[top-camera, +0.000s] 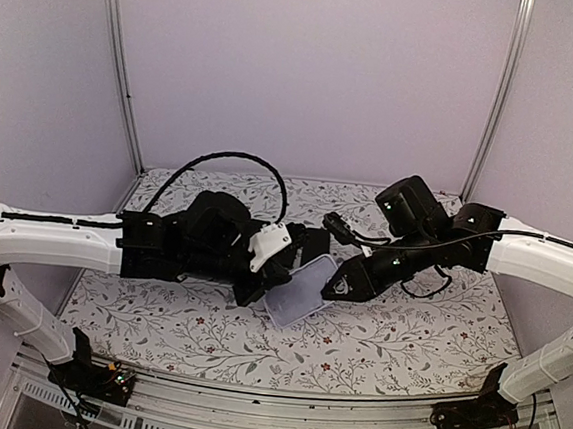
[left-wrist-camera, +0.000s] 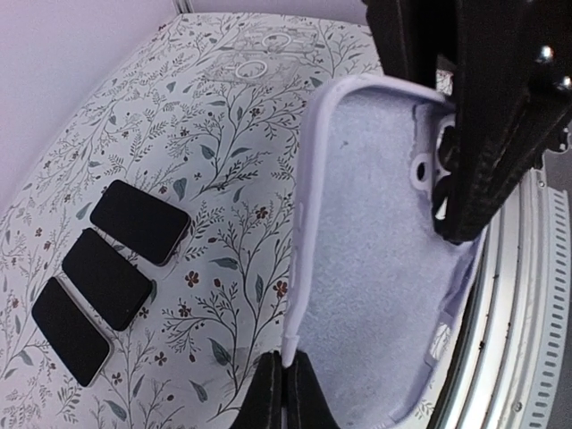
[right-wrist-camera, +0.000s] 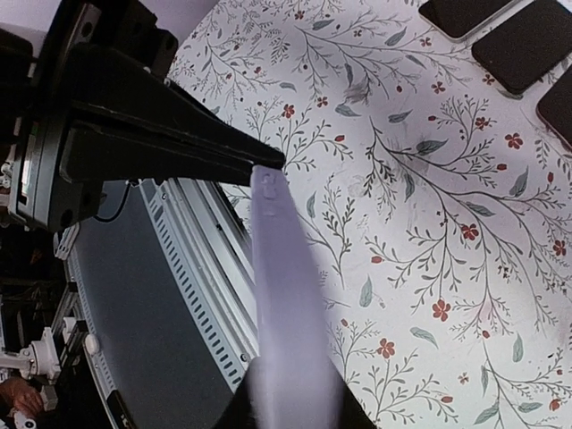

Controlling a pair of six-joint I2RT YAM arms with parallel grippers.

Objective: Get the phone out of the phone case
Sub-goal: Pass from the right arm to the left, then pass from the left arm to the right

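Note:
The phone case point(top-camera: 298, 292) is a pale lavender shell held in the air between both arms. In the left wrist view the case point(left-wrist-camera: 375, 268) shows its bare fuzzy inner lining with no phone inside. My left gripper point(left-wrist-camera: 288, 380) is shut on the rim of one long side. My right gripper point(right-wrist-camera: 290, 407) is opening at the case point(right-wrist-camera: 281, 295), seen edge-on; its black fingers point(left-wrist-camera: 492, 134) are at the end with the camera cutout. Three black glossy phones point(left-wrist-camera: 140, 221) point(left-wrist-camera: 105, 278) point(left-wrist-camera: 70, 331) lie side by side on the floral table. In the top view, both grippers, left point(top-camera: 258, 290) and right point(top-camera: 334, 287), meet at the case.
The phones also show in the right wrist view point(right-wrist-camera: 527, 40) at the top right. A faint clear shell-like outline point(left-wrist-camera: 268, 49) lies on the floral cloth at the far end. The table's metal front rail point(right-wrist-camera: 192, 259) runs in front of the case. Cables point(top-camera: 226, 159) loop behind the arms.

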